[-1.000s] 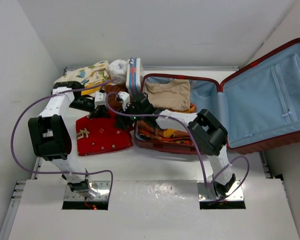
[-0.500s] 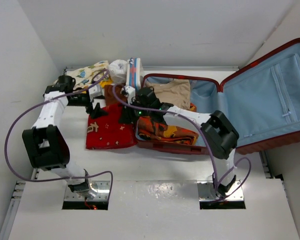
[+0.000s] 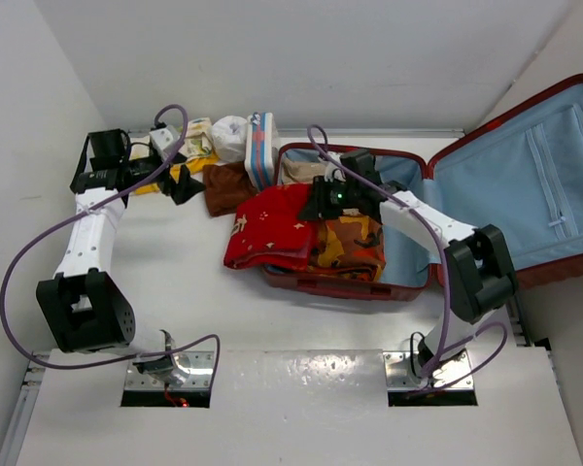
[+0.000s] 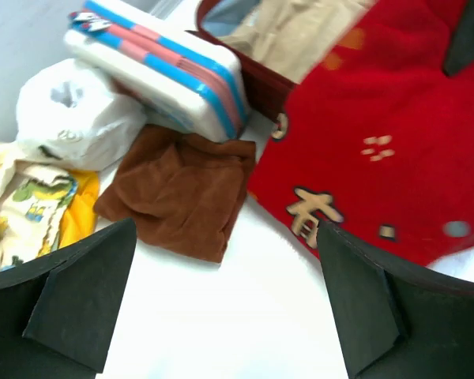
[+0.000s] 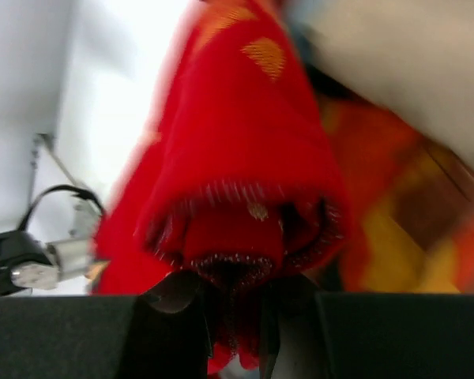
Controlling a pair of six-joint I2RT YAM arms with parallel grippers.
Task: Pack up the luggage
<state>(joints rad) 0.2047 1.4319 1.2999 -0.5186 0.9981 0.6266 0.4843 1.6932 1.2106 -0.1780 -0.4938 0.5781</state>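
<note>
Luggage (image 3: 534,194) lies open on the table (image 3: 301,330), lid flung right. Rigid ribbed shell, likely bulky and slick: take it by a rim if it must move, not the soft lining. Red cloth (image 3: 267,228) is limp and draped over the luggage's left rim, its bunched edge pinched in the right gripper (image 5: 233,316). Left gripper (image 4: 229,300) sits left of the luggage, jaws spread wide and empty, beside a brown cloth (image 4: 182,189).

Count: 1 luggage (image 3: 525,189); 5 cloths: red cloth (image 3: 272,228), brown cloth (image 4: 182,193), beige cloth (image 4: 300,31), orange-patterned cloth (image 3: 355,245), cream printed cloth (image 4: 24,197); 1 striped pouch (image 3: 260,146); 1 white bag (image 3: 230,134).
</note>
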